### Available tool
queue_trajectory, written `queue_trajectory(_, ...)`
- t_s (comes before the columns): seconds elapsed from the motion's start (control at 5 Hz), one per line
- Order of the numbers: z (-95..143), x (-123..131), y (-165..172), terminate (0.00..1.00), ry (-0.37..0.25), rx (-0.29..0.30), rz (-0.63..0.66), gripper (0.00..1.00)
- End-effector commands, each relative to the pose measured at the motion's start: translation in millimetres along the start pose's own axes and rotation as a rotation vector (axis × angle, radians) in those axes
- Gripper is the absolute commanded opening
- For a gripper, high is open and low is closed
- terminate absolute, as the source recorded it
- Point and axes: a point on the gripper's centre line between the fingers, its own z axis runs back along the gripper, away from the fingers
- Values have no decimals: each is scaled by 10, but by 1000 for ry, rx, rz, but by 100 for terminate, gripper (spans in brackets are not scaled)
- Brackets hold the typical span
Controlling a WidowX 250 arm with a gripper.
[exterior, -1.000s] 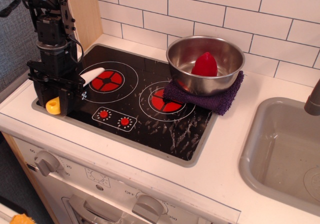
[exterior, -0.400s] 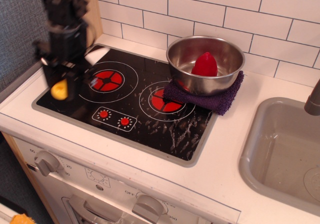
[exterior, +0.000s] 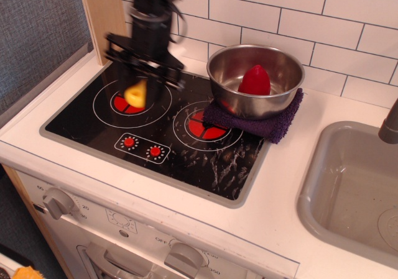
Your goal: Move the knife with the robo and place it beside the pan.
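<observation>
A: Motion blur is seen over the robo point(exterior: 151, 18) at the upper left, where the black arm is hung above the left burner point(exterior: 132, 100) of the black cooktop point(exterior: 155, 130).

B: And the hand?

A: The hand point(exterior: 144, 61) is blurred as well. The yellow handle of the knife point(exterior: 136, 95) is seen hanging just below it, lifted off the glass, over the red ring of that left burner. The hand is taken to be clenched on the knife, since the knife is carried in the air; the fingers themselves cannot be made out. The white blade is hidden or smeared and cannot be told.

B: What is found further right?

A: Two small red dial marks point(exterior: 142, 147) are printed near the front edge of the cooktop. The right burner point(exterior: 202, 127) is partly covered by a purple cloth point(exterior: 261, 125). The pan point(exterior: 255, 80) is set on that cloth, upright, close to the white tiled wall point(exterior: 298, 12). A red rounded object point(exterior: 255, 80) is held inside the pan. The knife is kept well apart from the pan, to its left.

B: And past the pan?

A: The white tabletop point(exterior: 292, 186) is followed by a grey sink point(exterior: 354, 192) at the right edge.
</observation>
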Motion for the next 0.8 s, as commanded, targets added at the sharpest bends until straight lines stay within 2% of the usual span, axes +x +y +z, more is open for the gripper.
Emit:
queue_trajectory(0.0, -138, 255, 3, 0, 10, -15, 129, 0)
queue_trajectory(0.2, -173, 302, -53, 0, -4, -19, 77, 0)
queue_trajectory(0.4, -166, 355, -64, 0, -64, -45, -36, 0)
queue_trajectory(0.6, -159, 378, -9, 0, -73, -36, -35, 0)
